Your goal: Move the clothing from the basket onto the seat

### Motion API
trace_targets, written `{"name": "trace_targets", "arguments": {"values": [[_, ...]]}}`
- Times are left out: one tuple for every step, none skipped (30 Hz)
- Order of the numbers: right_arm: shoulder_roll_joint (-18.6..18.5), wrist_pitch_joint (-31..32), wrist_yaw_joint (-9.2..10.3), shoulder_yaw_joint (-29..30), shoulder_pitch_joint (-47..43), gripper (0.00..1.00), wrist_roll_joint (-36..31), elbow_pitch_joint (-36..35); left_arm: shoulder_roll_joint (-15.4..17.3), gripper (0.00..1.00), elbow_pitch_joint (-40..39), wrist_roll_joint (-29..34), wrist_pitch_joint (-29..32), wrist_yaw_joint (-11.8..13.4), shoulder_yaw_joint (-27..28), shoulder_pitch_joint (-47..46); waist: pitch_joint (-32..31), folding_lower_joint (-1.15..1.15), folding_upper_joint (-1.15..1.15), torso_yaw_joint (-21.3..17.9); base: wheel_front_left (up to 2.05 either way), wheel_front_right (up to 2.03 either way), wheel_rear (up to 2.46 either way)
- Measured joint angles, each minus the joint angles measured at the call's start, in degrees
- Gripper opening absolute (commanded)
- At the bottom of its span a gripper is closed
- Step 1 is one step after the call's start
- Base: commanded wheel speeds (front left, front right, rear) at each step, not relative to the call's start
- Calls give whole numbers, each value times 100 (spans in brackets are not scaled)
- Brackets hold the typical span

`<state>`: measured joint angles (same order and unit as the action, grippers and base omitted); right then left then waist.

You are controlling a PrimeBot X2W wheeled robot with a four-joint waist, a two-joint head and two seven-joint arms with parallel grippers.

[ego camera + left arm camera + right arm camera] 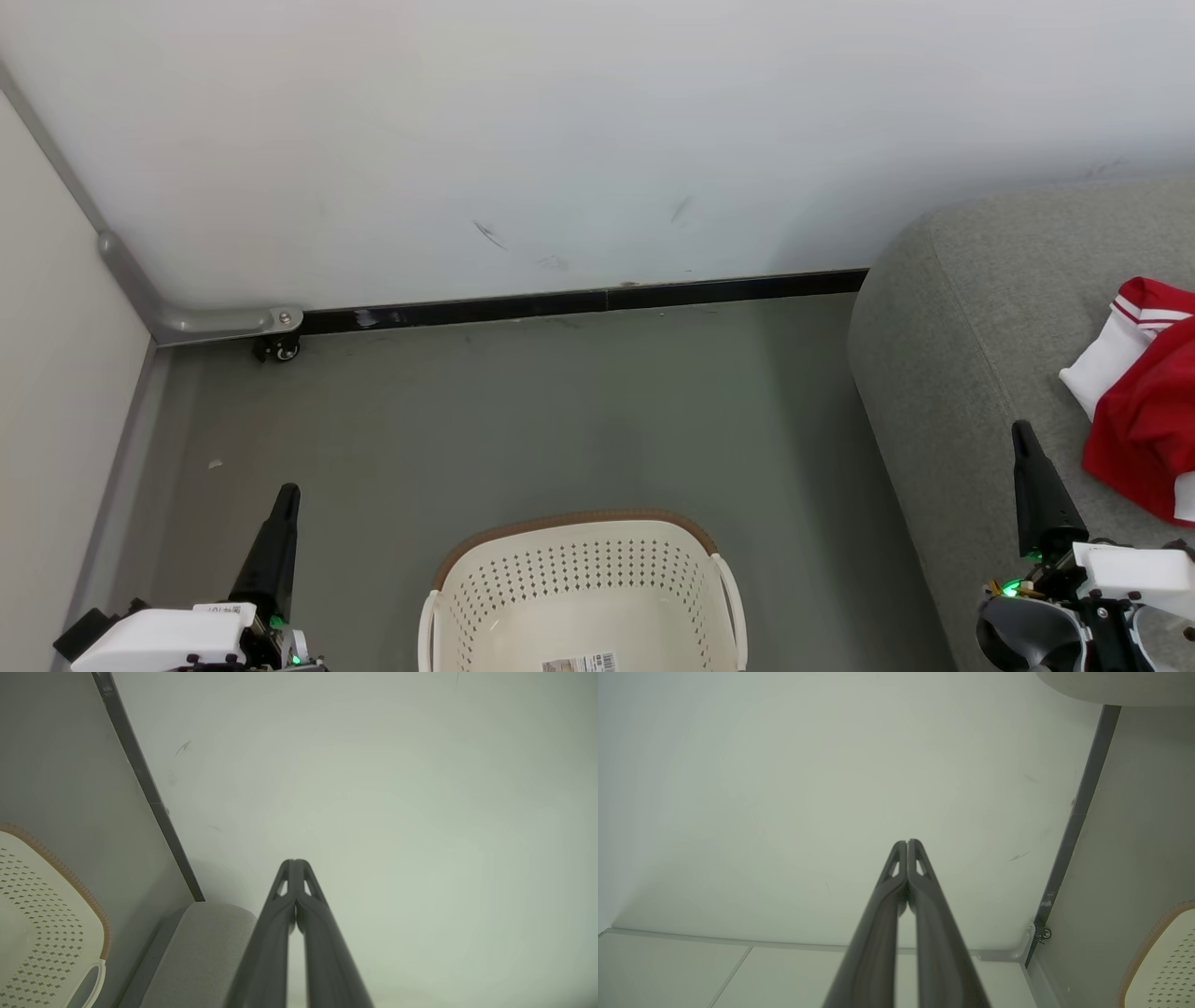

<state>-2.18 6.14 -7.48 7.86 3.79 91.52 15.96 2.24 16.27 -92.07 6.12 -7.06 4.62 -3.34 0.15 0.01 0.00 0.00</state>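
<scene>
The clothing (1144, 411) lies on the seat (952, 355), near the right pincer (1024, 431) on its right side; it and the left pincer (289, 493) are closed tight and empty.

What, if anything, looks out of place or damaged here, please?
Nothing is spilled or broken. The wall carries dark scuff marks above the skirting, and the clothing lies crumpled on the seat.

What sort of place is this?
Probably a staged living-room corner: a grey sofa-like seat with red-and-white clothing on it, a laundry basket on the floor, and bare white walls.
</scene>
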Motion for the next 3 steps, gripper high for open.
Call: {"name": "trace_targets", "arguments": {"values": [[0, 0, 0, 0, 0, 0, 0, 0, 0, 0, 0, 0, 0, 0, 0, -1, 0, 0, 0, 0, 0, 0, 0], [0, 0, 0, 0, 0, 0, 0, 0, 0, 0, 0, 0, 0, 0, 0, -1, 0, 0, 0, 0, 0, 0, 0], [0, 0, 0, 0, 0, 0, 0, 0, 0, 0, 0, 0, 0, 0, 0, -1, 0, 0, 0, 0, 0, 0, 0]]}}
